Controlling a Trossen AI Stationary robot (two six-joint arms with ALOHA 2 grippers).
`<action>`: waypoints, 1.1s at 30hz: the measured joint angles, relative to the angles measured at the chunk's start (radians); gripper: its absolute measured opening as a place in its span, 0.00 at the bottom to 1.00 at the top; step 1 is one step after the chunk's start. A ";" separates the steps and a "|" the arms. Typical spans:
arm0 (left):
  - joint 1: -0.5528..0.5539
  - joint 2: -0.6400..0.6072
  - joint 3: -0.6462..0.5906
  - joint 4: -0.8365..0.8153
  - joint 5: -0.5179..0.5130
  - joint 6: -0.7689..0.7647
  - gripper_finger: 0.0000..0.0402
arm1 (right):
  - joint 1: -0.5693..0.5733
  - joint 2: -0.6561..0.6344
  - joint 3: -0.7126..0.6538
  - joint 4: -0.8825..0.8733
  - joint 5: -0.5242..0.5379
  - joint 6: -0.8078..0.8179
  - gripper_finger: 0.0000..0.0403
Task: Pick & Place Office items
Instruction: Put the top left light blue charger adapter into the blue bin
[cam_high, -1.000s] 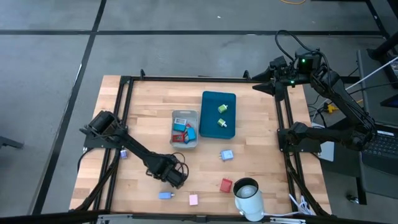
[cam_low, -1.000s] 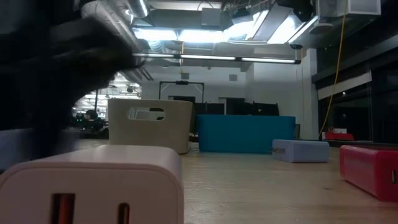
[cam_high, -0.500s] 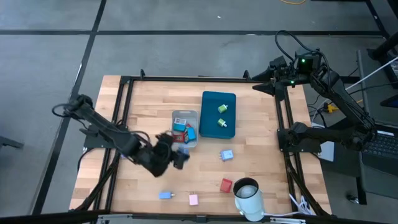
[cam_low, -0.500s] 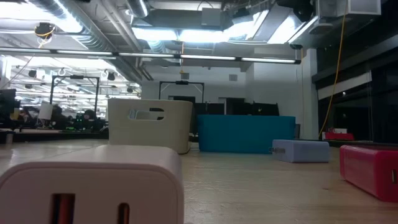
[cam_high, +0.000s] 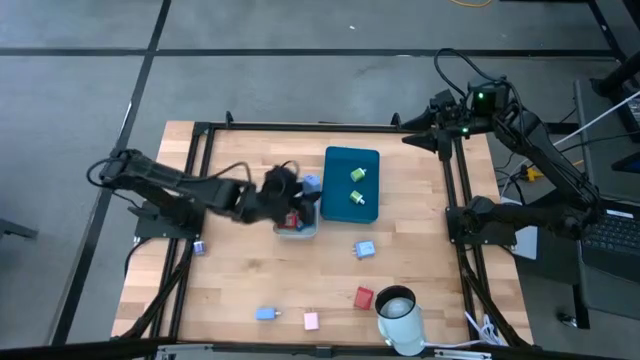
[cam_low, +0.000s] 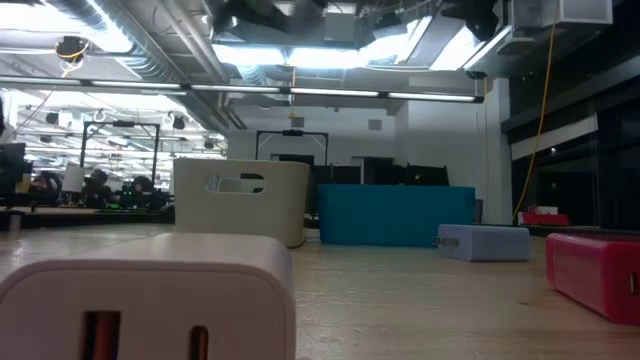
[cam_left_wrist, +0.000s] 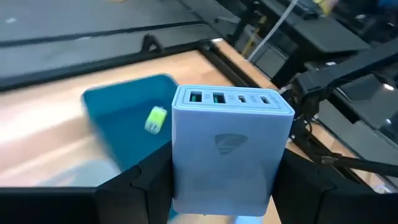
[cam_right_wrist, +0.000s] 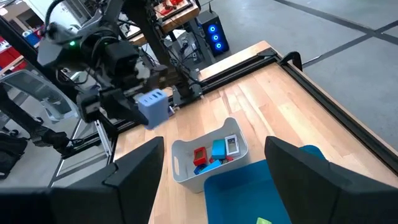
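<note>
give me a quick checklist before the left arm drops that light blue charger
1. Grip: left hand is shut on the light blue charger, which sits square between the fingers: ok.
2. Position: in the high view the charger hangs at the far edge of the grey bin, next to the teal tray; whether it is fully over the bin: cannot tell.
3. Room in the bin: red and blue items fill part of it, bare floor shows: ok.
4. Right hand open, parked at the far right corner, clear of the drop: ok.
5. Height above the bin: well above the rim.
</note>
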 joint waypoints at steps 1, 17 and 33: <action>0.032 0.014 0.000 0.040 0.037 0.046 0.51 | 0.000 0.005 0.000 0.000 0.000 0.000 0.70; 0.446 0.306 0.000 0.585 0.612 0.404 0.51 | 0.000 -0.001 0.000 0.111 -0.019 0.019 0.70; 0.575 0.394 0.000 0.702 0.799 0.426 0.51 | -0.119 -0.202 0.002 0.049 -0.012 0.034 0.70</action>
